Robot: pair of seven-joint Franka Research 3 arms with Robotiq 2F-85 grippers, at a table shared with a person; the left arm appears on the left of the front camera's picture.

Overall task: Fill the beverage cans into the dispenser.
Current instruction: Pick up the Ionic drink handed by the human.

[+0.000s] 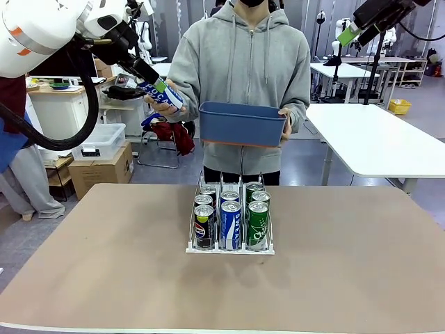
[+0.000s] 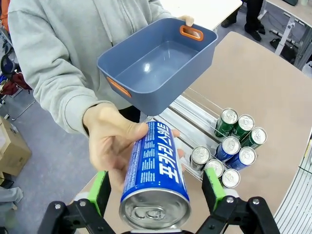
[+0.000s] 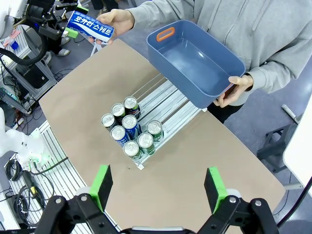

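My left gripper (image 2: 156,195) stands wide open, its green pads (image 2: 100,191) on either side of a blue-and-white Pocari Sweat aluminium can (image 2: 155,181) with clear gaps; it holds nothing. The can lies in the person's hand (image 2: 113,144), silver top toward my wrist camera, and its far end is in view. From the front view I see that gripper (image 1: 154,82) raised high beside the same can (image 1: 167,96), but I cannot tell there whether pad and can touch. The person's other hand (image 1: 286,126) holds a blue plastic bin with orange handle slots (image 1: 242,124); it looks empty. My right gripper (image 3: 158,187) is also wide open and empty, high over the brown table (image 3: 195,170). The white three-lane dispenser (image 1: 230,245) sits mid-table holding black, blue and green cans (image 1: 230,221); its back rows are partly hidden.
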